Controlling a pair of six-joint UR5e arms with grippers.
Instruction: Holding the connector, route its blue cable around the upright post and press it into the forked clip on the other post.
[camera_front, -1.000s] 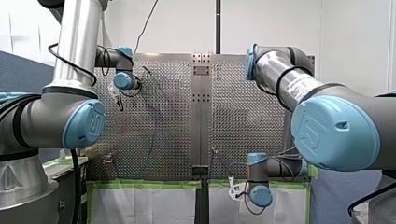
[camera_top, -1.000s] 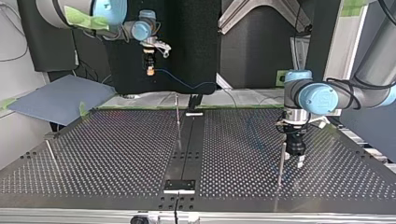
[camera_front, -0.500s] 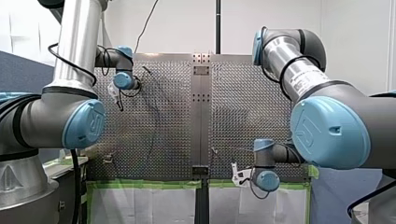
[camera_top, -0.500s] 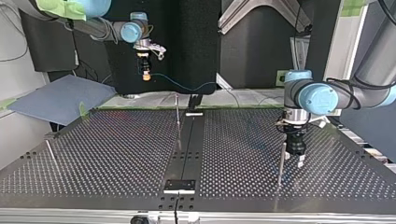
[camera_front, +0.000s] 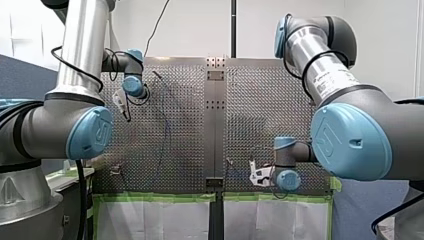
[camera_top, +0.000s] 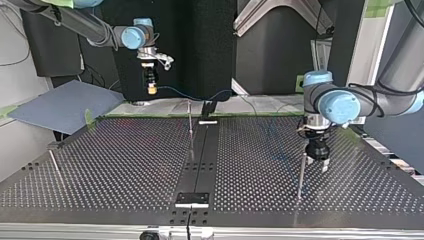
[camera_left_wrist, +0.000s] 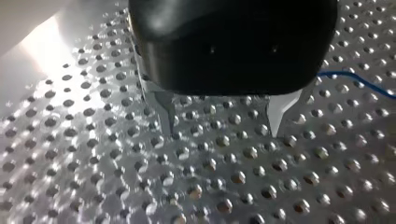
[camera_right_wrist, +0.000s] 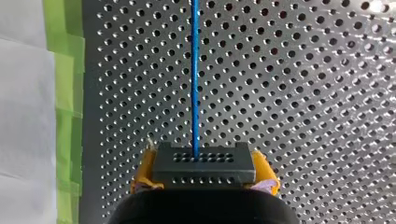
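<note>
**Step in hand:** routing, early stage. I am judging that the blue cable is not yet bearing on any post.

**Right gripper**: its yellow pads are clamping the black connector. The cable is running straight ahead from it over the perforated table. In the top view the arm is hanging the connector high over the table's far edge, pointing down, left of the thin upright post.

**Left gripper**: its metal fingers are standing apart and gripping nothing. It is pointing down close over the table, just beside a second post.

**Forked clip:** too small to tell which post carries it.

**Next move:** I am expecting to need a sweep of the connector round the upright post with the cable taut, then a press down into the fork.
</note>
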